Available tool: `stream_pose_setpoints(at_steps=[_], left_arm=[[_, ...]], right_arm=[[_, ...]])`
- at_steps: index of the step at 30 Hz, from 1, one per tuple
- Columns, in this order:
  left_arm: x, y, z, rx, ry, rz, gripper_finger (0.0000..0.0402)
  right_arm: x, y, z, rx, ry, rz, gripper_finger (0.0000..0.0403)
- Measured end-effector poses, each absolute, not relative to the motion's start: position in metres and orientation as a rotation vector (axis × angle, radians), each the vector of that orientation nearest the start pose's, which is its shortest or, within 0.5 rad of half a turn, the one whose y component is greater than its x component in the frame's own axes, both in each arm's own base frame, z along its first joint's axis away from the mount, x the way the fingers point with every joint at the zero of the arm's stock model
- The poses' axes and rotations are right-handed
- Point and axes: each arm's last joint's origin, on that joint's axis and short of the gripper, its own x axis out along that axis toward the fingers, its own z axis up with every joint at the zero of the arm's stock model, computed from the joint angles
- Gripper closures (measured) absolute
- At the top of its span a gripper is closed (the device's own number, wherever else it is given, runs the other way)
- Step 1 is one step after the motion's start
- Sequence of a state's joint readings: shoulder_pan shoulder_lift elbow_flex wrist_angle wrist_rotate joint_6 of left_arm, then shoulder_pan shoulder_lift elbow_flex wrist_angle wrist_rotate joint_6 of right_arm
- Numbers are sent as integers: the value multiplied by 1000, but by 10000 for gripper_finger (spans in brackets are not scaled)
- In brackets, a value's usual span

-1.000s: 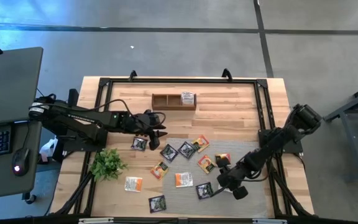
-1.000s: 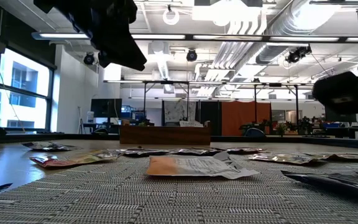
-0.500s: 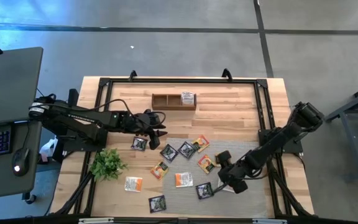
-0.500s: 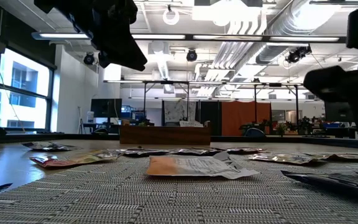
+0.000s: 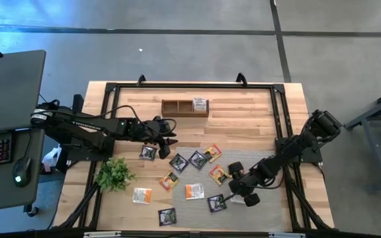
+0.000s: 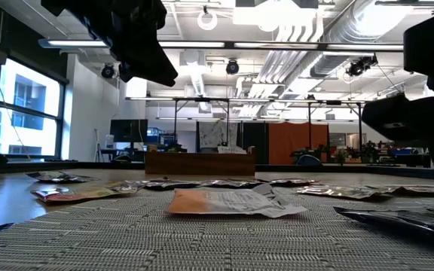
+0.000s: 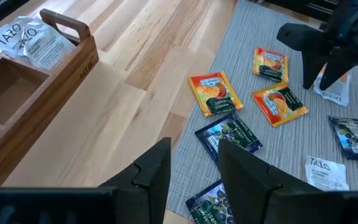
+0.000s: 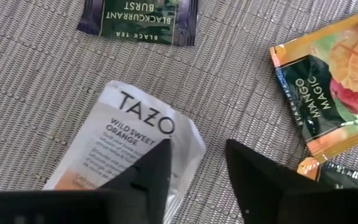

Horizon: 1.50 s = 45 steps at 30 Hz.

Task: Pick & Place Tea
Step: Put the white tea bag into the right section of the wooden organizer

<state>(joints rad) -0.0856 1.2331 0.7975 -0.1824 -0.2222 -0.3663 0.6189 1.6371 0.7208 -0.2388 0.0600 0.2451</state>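
Several small flat tea sachets lie flat on the grey mat [image 5: 197, 208] and on the wood: dark ones [image 5: 179, 162], orange ones [image 5: 194, 191] and white ones with orange [image 8: 123, 143]. My right gripper [image 8: 194, 155] is open, low over a white sachet's corner at the mat's right side [image 5: 233, 190]. My left gripper [image 7: 194, 158] is open and empty, above the far left sachets [image 5: 167, 137]. A wooden box [image 5: 185, 106] at the far side holds a white sachet [image 5: 200, 103]. My right gripper's open fingers [image 8: 157, 158] point down over the corner of the white sachet [image 8: 179, 140], which lies flat on the mat. I cannot tell whether a fingertip touches it.
A green plant [image 5: 114, 173] stands at the near left. A black frame [image 5: 280, 132] runs round the table's edges. Bare wood [image 5: 243, 125] lies between the box and the sachets. A dark sachet [image 8: 138, 22] and an orange one [image 8: 328, 93] lie close to the right gripper.
My right gripper has moved a little toward the far side, ending over the white sachet. My left arm has kept still.
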Motion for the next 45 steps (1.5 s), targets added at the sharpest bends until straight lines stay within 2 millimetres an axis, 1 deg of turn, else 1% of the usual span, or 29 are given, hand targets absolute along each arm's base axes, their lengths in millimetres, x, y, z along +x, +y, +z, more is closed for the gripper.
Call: stream_pose_setpoints(at_steps=[3,7,9,13,16,19,20,22,24,25,27,30,32,33,35,37,40,45], left_arm=[[258,-16,248,-254,579,240,270],[258,-16,248,-234,581,234,270],[258,-16,248,-236,581,234,270],[258,-15,248,-236,578,244,270],[258,-15,248,-226,572,273,270],[257,-14,248,-212,566,305,270],[257,-13,248,-204,566,310,270],[257,-13,248,-184,566,314,270],[257,-13,248,-176,567,316,270],[257,-13,248,-175,567,320,270],[257,-12,248,-161,572,330,270],[256,-12,247,-128,577,344,270],[255,-11,247,-111,587,373,270],[255,-10,246,-102,591,393,270],[253,-9,244,-83,608,431,270],[251,-8,243,-79,622,465,270],[250,-8,241,-69,642,486,270],[250,-7,241,-68,639,488,270]], right_arm=[[224,158,121,-162,1138,375,319],[225,160,128,-135,1119,401,387],[226,159,135,-118,1107,407,396],[236,156,161,-89,972,363,383],[242,144,173,-184,888,271,390],[255,121,192,-328,733,66,399],[261,111,197,-380,687,-28,398],[272,87,206,-450,599,-278,396],[283,58,217,-437,514,-541,399],[287,41,221,-410,482,-639,400],[293,8,226,-326,443,-730,400],[299,-40,222,-128,393,-745,401],[304,-68,214,-19,362,-725,401],[307,-79,208,16,351,-714,401],[311,-95,195,47,350,-705,402],[315,-104,184,52,360,-719,402],[318,-113,172,64,384,-751,402],[320,-117,151,86,451,-756,402]])
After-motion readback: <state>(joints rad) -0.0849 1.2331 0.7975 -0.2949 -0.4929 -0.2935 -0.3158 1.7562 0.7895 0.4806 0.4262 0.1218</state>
